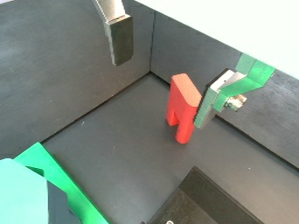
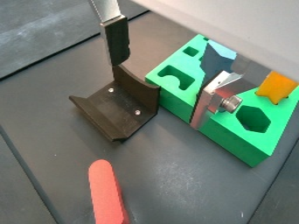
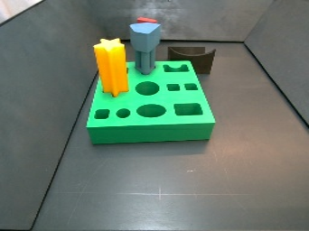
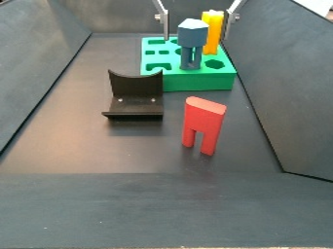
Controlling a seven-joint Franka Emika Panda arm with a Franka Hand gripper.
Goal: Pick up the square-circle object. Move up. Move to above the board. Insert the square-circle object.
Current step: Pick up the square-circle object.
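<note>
Gripper (image 2: 163,74) empty, jaws spread wide, one silver finger (image 1: 117,35) with dark pad at upper left of a wrist view, fingertips (image 4: 163,17) at top of a side view

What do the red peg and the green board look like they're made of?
The red peg looks like matte plastic: even colour, no shine. The green board seems the same, uniformly bright with cleanly cut holes. The gripper hangs open near the board.
</note>
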